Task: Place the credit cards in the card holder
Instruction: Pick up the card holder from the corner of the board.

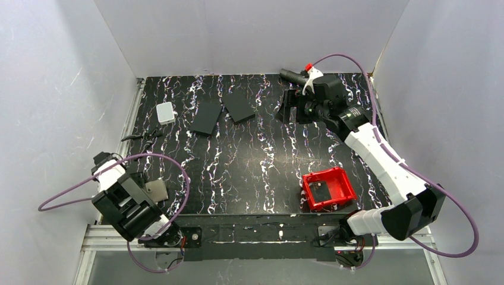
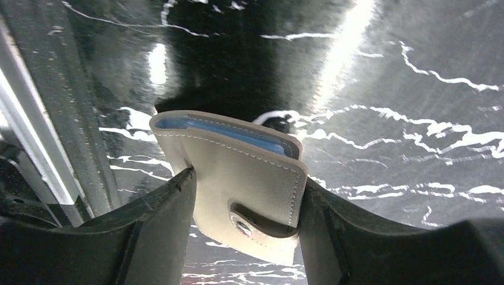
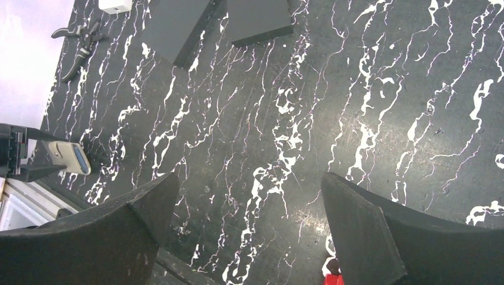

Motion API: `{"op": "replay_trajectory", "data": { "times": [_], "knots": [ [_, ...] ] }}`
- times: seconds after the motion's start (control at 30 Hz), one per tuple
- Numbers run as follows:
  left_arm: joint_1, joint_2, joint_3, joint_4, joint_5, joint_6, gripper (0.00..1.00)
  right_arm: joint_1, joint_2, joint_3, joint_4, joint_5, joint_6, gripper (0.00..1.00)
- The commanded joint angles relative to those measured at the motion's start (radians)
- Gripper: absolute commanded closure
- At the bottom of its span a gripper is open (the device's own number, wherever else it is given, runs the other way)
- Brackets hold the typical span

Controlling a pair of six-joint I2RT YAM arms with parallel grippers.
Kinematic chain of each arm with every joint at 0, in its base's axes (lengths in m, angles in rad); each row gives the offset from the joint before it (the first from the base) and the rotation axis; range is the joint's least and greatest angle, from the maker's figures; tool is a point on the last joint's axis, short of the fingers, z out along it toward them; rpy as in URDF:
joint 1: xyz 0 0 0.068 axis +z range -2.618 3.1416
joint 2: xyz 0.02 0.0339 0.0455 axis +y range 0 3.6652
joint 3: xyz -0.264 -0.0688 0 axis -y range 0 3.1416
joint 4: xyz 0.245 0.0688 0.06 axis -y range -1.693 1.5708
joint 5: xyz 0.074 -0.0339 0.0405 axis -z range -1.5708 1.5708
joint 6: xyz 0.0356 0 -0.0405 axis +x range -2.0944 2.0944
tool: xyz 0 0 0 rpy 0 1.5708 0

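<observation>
Looking down from above, found the left gripper [image 1: 151, 193] at the near-left corner of the table [image 1: 255, 172], clamped on the card holder [image 1: 157, 190]. Confirmed it in the left wrist view: left gripper [image 2: 246, 181] with its fingers [image 2: 160, 225] pressed against opposite edges of the card holder [image 2: 238, 172], folded shut, with the snap tab [image 2: 242, 227] across the taupe front face (silver stud toward the lens). Noted a blue layer [image 2: 238, 133] along the open top edge, between the flaps. Could not tell whether the wallet was touching the marbled surface or held just above it.

Found the right gripper [image 1: 289, 107] far off at the back right of the table, tilted down. Saw the same in the right wrist view: right gripper [image 3: 249, 181] spread wide, grasping nothing, only tabletop between its fingers. Spotted the card holder [image 3: 66, 155] small at the left edge of that view.

Made out what was possibly a credit card [image 1: 322, 191], dark and flat, inside the red tray [image 1: 309, 184] at the near right; too small to be sure.

Counted two black slabs [image 1: 206, 119] [image 1: 239, 107] side by side at the back, a white box [image 1: 166, 112] to their left, and a black hand tool [image 1: 142, 135] just nearer than the box.
</observation>
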Motion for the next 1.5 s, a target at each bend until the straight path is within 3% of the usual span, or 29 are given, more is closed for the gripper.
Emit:
{"op": "replay_trajectory", "data": {
  "times": [0.0,0.23,0.57,0.7,0.9,1.1,1.2,1.37,1.47],
  "knots": [
    [-0.019,-0.039,0.028,0.061,0.107,0.068,1.0,0.014,-0.002,-0.013,0.03,0.02,-0.002,0.0],
    [-0.115,-0.098,0.053,0.06,0.209,0.132,1.0,0.038,-0.002,-0.043,0.031,0.053,-0.013,0.0],
    [-0.481,-0.134,0.065,0.065,0.16,0.054,1.0,0.17,0.056,-0.12,0.098,0.104,-0.037,0.0],
    [-0.611,-0.147,0.087,0.039,0.164,0.004,1.0,0.287,0.084,-0.181,0.202,0.102,-0.08,0.0],
    [-0.907,-0.15,0.168,-0.032,0.133,-0.112,1.0,0.495,0.185,-0.225,0.317,0.136,-0.17,0.0],
    [-1.103,-0.099,0.218,-0.046,0.11,-0.202,1.0,0.554,0.181,-0.305,0.456,0.089,-0.185,0.0],
    [-1.161,-0.055,0.237,-0.046,0.115,-0.242,1.0,0.568,0.154,-0.375,0.54,0.093,-0.159,0.0],
    [-1.228,0.003,0.289,-0.046,0.116,-0.27,1.0,0.577,0.154,-0.443,0.63,0.088,-0.114,0.15],
    [-1.258,0.025,0.315,-0.046,0.1,-0.274,1.0,0.583,0.153,-0.445,0.634,0.074,-0.103,0.16]
  ]
}}
